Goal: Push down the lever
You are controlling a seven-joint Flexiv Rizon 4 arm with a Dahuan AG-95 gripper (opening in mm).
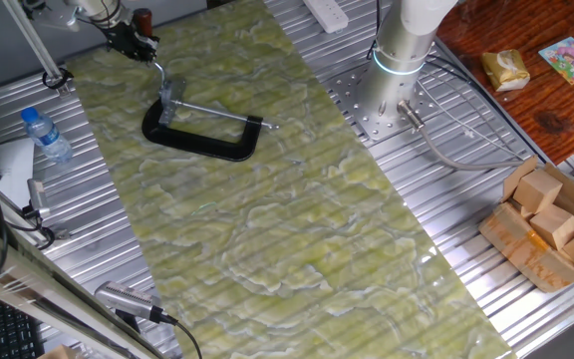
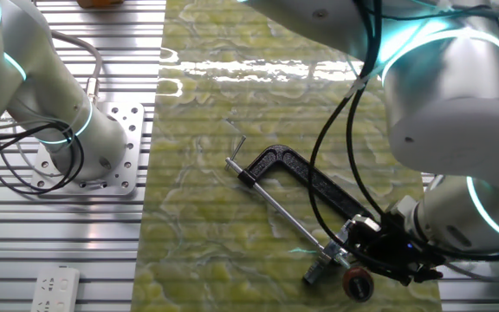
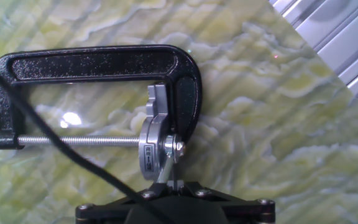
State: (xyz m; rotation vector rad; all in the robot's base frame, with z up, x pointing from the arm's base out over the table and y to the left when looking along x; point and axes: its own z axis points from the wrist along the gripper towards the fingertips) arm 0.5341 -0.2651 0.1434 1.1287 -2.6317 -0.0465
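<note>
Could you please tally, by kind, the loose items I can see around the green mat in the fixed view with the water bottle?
C-clamp: 1
Water bottle: 1
Wooden blocks: 3
Power strip: 1
Total: 6

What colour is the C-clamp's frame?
Black, slightly textured; the C-clamp frame shows best in the hand view.

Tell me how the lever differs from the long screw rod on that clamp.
The lever is a short smooth pin on the silver block; the screw rod is long and threaded. The lever sits right at the gripper; the rod spans the black C-clamp frame and passes through its far end. Both are thin silver metal.
</note>
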